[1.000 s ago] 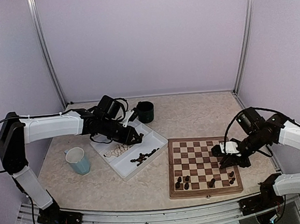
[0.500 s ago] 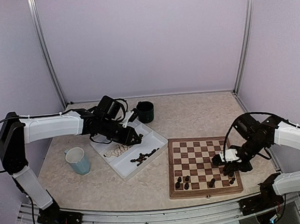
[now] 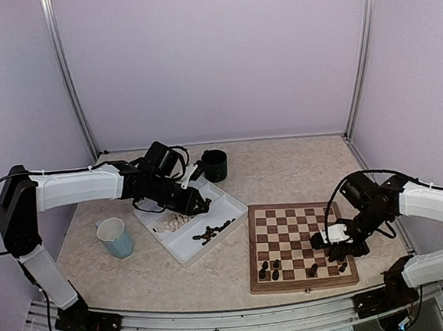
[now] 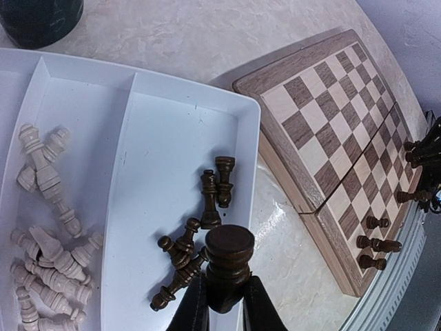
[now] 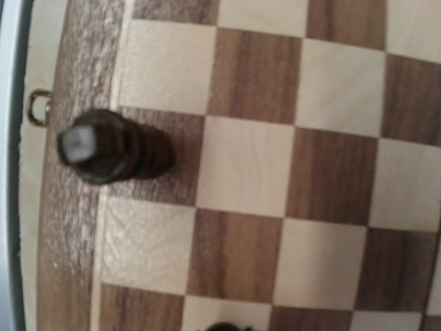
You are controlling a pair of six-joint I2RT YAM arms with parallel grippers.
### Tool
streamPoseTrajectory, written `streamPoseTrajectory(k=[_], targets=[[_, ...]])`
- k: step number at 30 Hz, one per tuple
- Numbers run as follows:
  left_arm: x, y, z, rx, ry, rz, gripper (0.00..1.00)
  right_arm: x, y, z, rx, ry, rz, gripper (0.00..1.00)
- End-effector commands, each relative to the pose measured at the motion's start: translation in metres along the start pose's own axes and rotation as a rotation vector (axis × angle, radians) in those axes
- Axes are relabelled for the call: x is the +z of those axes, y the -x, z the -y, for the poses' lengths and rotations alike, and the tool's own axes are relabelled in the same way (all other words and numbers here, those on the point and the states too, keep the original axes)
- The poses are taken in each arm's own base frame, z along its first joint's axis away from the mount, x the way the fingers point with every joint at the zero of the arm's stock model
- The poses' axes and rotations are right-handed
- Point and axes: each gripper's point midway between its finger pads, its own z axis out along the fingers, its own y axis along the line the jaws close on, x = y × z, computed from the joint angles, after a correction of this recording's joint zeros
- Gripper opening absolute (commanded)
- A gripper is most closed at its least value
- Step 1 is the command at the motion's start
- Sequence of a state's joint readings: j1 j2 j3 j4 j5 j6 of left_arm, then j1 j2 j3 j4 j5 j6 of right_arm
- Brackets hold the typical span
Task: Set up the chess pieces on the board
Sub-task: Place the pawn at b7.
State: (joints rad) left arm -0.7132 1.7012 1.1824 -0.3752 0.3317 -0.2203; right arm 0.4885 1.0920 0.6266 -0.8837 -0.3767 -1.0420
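Your board [image 3: 284, 226] bears few dark chess pieces [image 3: 269, 269] on its near rows; the white tray [image 3: 188, 248] holds the rest, so your left gripper [image 4: 222, 303] is clamped on a dark piece [image 4: 229, 249] held above it, while your right gripper [image 3: 329, 245], jaws together, hovers over the board's right side.

We saw soft, even light in the top view, with only faint shadows on the table [image 3: 283, 168]. In the left wrist view a white shine sat on the table beside the board [image 4: 331, 131] (straight lines bent a little near the corners). The right wrist view was close and blurry, and a dark piece [image 5: 110, 146] looked fuzzy.
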Motion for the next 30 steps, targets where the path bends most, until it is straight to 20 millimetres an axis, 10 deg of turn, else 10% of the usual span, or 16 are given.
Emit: streamPoseTrajectory(k=[1,30], targets=[[0.005,-0.007,-0.004,-0.012,0.004,-0.021,0.01,0.008,0.000,-0.004,-0.024,0.020,-0.004,0.08],[0.015,-0.016,0.002,-0.017,-0.024,-0.048,0.01,0.009,-0.010,-0.005,-0.050,-0.001,-0.064,0.26]])
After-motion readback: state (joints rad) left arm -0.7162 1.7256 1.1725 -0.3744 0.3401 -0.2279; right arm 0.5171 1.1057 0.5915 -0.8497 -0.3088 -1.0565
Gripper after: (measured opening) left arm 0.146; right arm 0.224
